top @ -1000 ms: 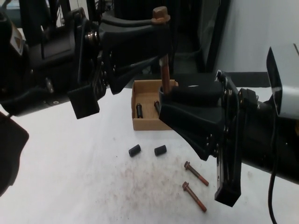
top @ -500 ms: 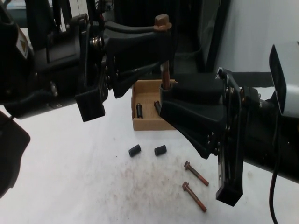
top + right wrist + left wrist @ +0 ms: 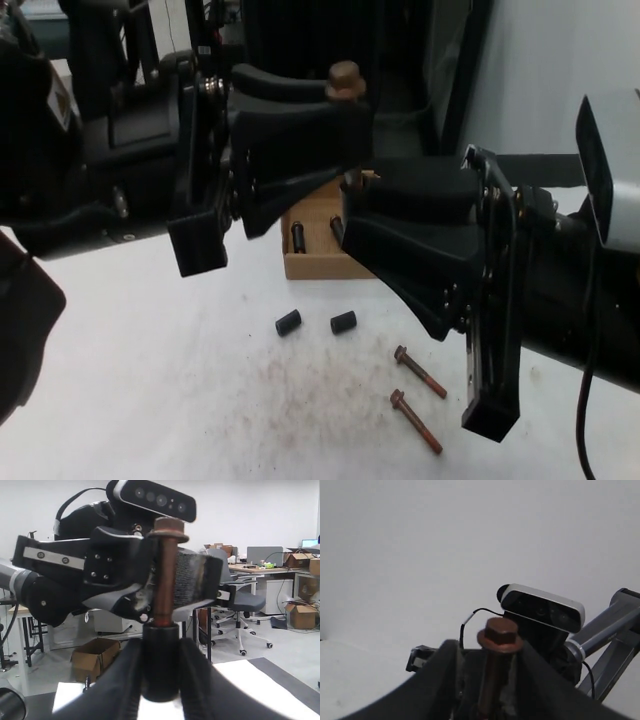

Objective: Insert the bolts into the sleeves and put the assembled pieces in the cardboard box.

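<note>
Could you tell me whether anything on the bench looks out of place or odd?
Only a reddish-brown smear on the white bench, beside the two loose black cylindrical sleeves and the two rusty hex-head bolts; it looks like rubbed-off rust. Nothing else stands out.

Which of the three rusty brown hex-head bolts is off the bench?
The bolt clamped upright in the left gripper, tip in a black sleeve; the other two bolts lie flat on the white bench.

My bolt [image 3: 164,580] looks like dull, rust-brown metal, the sleeve [image 3: 160,664] smooth matt black plastic, the box [image 3: 318,267] plain brown cardboard, the bench [image 3: 150,400] matt white, rust-smeared.
</note>
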